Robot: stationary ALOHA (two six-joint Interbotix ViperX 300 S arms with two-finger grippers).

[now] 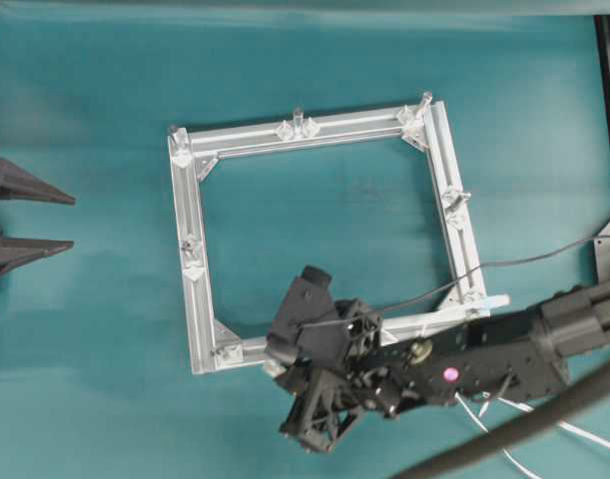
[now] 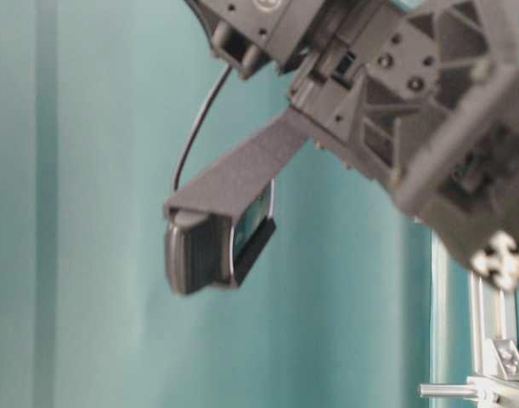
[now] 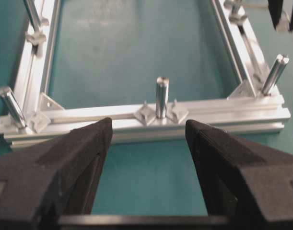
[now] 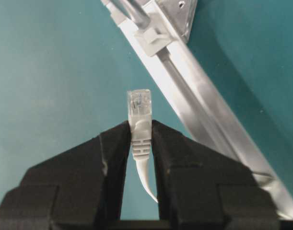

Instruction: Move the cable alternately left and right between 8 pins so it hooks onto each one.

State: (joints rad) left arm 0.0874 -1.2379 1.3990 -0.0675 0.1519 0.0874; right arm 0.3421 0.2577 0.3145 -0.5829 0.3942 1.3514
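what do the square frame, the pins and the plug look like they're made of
Frame: likely aluminium, brushed silver, with extruded slots. Pins: polished metal by their bright reflections, though possibly clear plastic. Plug: translucent clear plastic on a matte white rubbery boot.

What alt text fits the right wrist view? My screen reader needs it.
The right tool pinches a white cable just behind its plug, which sticks up past the black fingertips over a teal table. A silver metal frame crosses the upper right diagonally.
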